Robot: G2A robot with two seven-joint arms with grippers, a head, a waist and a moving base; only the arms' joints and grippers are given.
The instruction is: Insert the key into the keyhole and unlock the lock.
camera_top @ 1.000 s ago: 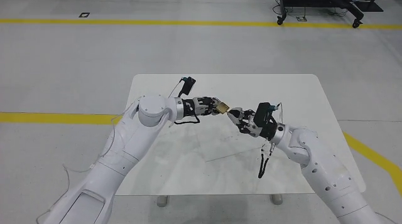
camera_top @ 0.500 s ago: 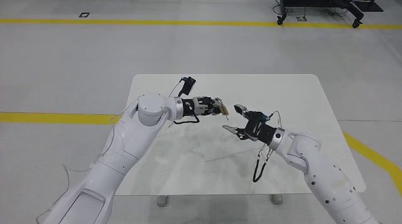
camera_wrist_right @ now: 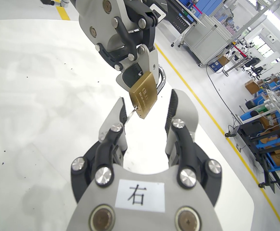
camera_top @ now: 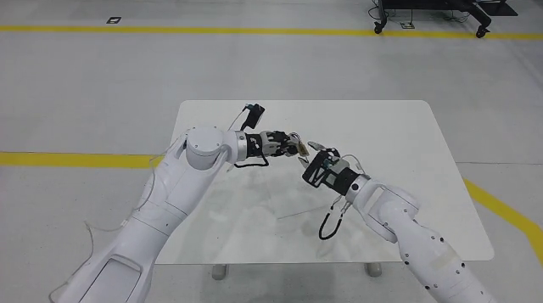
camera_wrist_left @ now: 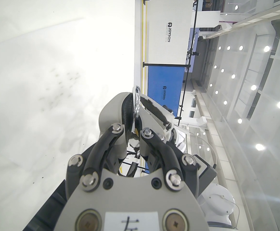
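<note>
– While the left gripper (camera_wrist_right: 141,72) was clamped shut on the shackle (camera_wrist_right: 162,80) end of the padlock (camera_wrist_right: 143,100), which way did that lock lie from the right gripper (camera_wrist_right: 149,103)?

– Seen from above, at about ten o'clock from the right wrist and just beside it, held over the table (camera_top: 407,133) and clear of its surface. The right gripper's fingers (camera_wrist_right: 181,111) were spread wide, holding nothing, and straddled the lock's lower end without touching the brass.

– And its long axis?

– It ran roughly from ten o'clock to four: shackle at the ten o'clock end inside the left gripper, keyhole (camera_wrist_right: 137,108) at the four o'clock end, facing the right palm. So the right arm was nearer the working end.

– Where was the key (camera_wrist_right: 131,114)?

– Its blade sat in the keyhole, and the bare end stuck out obliquely toward one right finger, close to its pad; whether they touched I could not tell.

– What did the next move turn on?

– Centring, in my judgement. The key lay to one side of the open gap, not midway, so the right gripper would have needed to shift across until both pads faced the key, then close and twist about that ten-to-four axis. Closing off-centre risked levering the key sideways.
</note>
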